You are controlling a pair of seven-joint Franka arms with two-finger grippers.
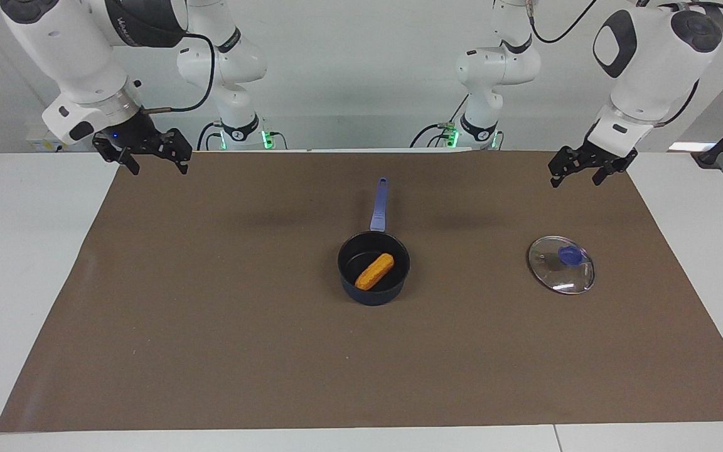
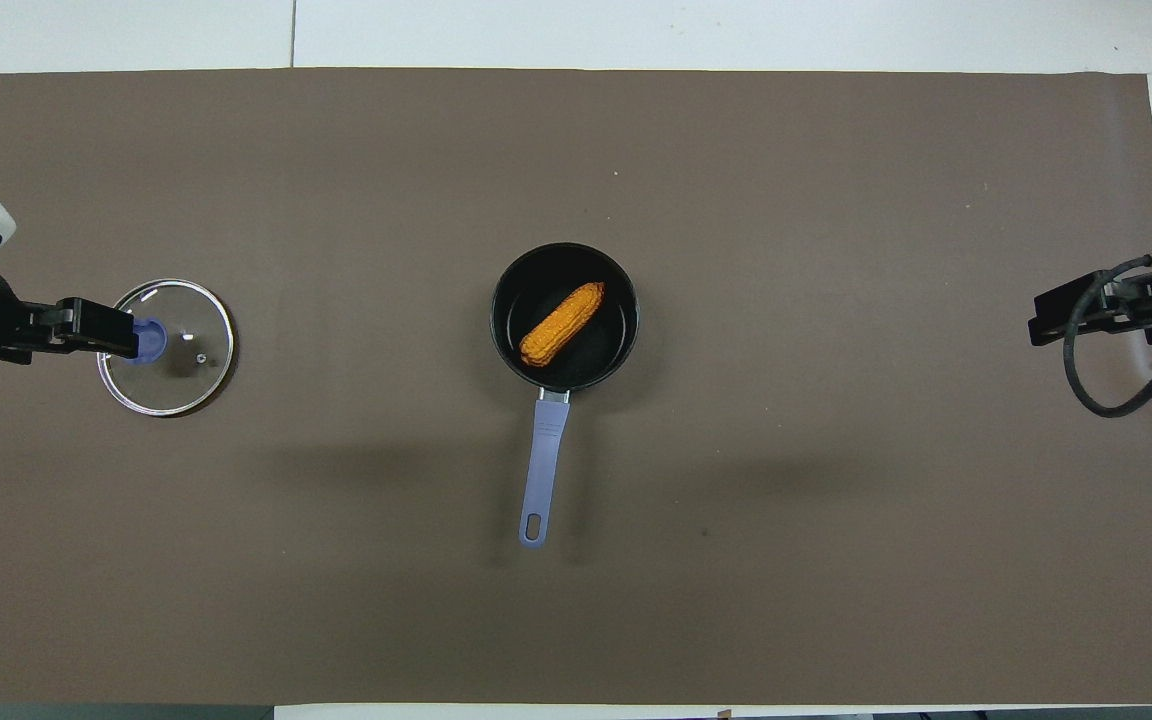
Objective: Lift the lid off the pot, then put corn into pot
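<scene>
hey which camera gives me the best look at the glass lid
The facing view: the lid lies whole and uncovered on the brown mat, its blue knob plain. In the overhead view the raised left gripper covers part of the knob and rim.

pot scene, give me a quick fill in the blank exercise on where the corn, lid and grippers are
1. The corn lies inside the ____.
2. The lid lies flat on the brown mat, toward the ____ arm's end of the table.
3. The pot's handle points ____ the robots.
4. The left gripper and right gripper both hold ____.

Missing words: pot; left; toward; nothing
</scene>
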